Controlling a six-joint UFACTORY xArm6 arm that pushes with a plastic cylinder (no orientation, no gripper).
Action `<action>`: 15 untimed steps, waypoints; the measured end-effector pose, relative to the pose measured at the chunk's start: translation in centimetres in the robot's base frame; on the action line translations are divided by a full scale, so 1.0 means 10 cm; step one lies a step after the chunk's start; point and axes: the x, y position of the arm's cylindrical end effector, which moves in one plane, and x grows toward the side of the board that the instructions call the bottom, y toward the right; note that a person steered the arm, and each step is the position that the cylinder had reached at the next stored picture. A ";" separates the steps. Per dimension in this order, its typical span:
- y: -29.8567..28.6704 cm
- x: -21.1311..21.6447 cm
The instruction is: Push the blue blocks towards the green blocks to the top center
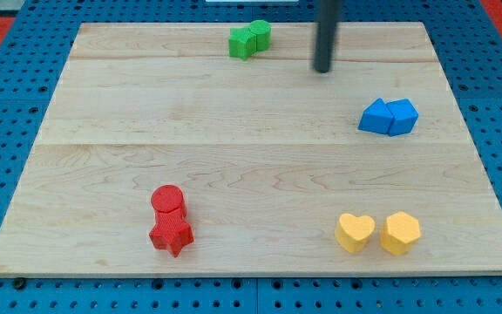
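Note:
Two blue blocks sit touching at the view's right, a blue triangular block (pixel 376 117) and a blue block of unclear shape (pixel 403 116). Two green blocks sit touching at the view's top center, a green block (pixel 242 42) and another green block (pixel 259 33). My tip (pixel 322 69) is the lower end of the dark rod, near the top edge of the board. It is right of the green blocks and up and left of the blue blocks, touching neither.
A red cylinder (pixel 167 199) and a red star block (pixel 172 233) sit touching at the bottom left. A yellow heart block (pixel 356 232) and a yellow hexagonal block (pixel 401 232) sit at the bottom right. The wooden board (pixel 234 157) lies on a blue pegboard.

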 end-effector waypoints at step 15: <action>-1.46 0.37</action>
